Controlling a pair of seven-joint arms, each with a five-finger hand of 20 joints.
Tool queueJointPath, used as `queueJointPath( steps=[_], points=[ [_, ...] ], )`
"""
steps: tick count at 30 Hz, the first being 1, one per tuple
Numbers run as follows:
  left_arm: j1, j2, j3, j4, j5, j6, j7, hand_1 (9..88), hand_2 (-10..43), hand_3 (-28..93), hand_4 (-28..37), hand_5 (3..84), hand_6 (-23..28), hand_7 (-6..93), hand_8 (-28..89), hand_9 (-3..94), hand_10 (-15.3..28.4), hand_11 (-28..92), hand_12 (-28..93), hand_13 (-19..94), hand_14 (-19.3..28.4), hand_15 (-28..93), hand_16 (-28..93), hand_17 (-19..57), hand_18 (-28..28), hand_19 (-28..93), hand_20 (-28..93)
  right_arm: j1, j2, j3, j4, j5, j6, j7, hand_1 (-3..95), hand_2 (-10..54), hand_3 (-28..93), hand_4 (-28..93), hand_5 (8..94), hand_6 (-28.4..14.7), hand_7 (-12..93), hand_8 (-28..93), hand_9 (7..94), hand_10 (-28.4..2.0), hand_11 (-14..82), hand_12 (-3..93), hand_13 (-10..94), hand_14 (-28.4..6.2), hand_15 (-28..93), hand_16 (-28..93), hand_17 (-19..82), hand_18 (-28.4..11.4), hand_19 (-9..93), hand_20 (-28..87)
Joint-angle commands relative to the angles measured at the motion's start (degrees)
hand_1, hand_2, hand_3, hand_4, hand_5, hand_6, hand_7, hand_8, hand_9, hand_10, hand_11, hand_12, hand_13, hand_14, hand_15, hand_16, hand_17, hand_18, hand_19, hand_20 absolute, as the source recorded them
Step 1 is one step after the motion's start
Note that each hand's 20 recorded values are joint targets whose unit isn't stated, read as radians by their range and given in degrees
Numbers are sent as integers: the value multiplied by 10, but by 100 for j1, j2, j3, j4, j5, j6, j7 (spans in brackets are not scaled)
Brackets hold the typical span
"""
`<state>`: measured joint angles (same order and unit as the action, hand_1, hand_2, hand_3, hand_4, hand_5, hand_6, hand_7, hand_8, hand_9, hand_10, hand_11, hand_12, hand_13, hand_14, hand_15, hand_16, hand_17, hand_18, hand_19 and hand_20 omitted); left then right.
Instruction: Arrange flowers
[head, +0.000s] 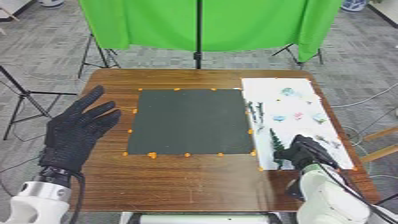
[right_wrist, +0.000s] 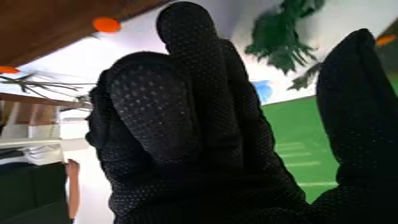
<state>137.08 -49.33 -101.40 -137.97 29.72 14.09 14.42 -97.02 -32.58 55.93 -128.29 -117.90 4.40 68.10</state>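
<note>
Green backdrop behind wooden table; gray carpet.

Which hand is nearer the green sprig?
Right. The right hand is just beside the green sprig on the white sheet; the left hand is across the black mat.

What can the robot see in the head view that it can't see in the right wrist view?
Head view: the black-gloved left hand, a dark square mat and a small pink flower.

Right wrist view: a close-up of the pale dots on the right hand's black fabric glove.

Both: that right hand, a dark green leafy stem, the flat white sheet and bright green cloth.
</note>
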Motion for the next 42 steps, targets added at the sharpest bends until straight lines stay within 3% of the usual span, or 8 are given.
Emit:
queueJointPath(
  steps=[1,14,20,26,42],
  points=[
    [2,38,39,54,16,-88,-36,225,74,765,-256,304,70,165,-112,282,214,284,112,204,284,509,-94,-116,269,567,117,582,-64,-882,292,-328,-163,179,311,-44,638,-217,671,-75,108,-98,838,-162,272,170,814,-97,657,171,480,-249,932,236],
    [49,-9,15,16,11,-68,-49,224,74,765,-256,304,70,165,-112,282,213,285,112,203,284,508,-95,-116,269,567,115,1190,-253,-1965,702,-640,-783,241,348,-83,640,-222,713,-64,157,-94,834,-155,276,170,808,-94,650,168,474,-245,932,214],
    [69,-25,0,16,8,-71,-48,223,74,766,-255,305,70,165,-112,282,213,284,112,204,283,508,-95,-116,268,567,114,1305,-312,-2328,896,-734,-812,159,394,-95,666,-251,753,-46,232,-109,838,-143,285,171,807,-89,650,165,472,-238,932,205],
    [68,-20,4,16,4,-68,-33,224,74,766,-256,305,70,165,-112,282,213,283,112,204,282,508,-94,-116,268,567,113,1321,-220,-2599,991,-708,28,-155,530,-95,662,-281,829,-23,276,77,903,-111,307,189,834,-68,638,172,463,-223,932,220],
    [157,-38,-130,-78,49,-52,-59,225,75,765,-256,306,71,165,-112,282,215,283,112,204,283,509,-95,-116,268,568,114,1075,29,-1975,761,-1269,1123,124,543,-95,709,-282,873,-25,259,125,936,-109,330,192,875,-57,646,189,483,-225,932,283]
  ],
)
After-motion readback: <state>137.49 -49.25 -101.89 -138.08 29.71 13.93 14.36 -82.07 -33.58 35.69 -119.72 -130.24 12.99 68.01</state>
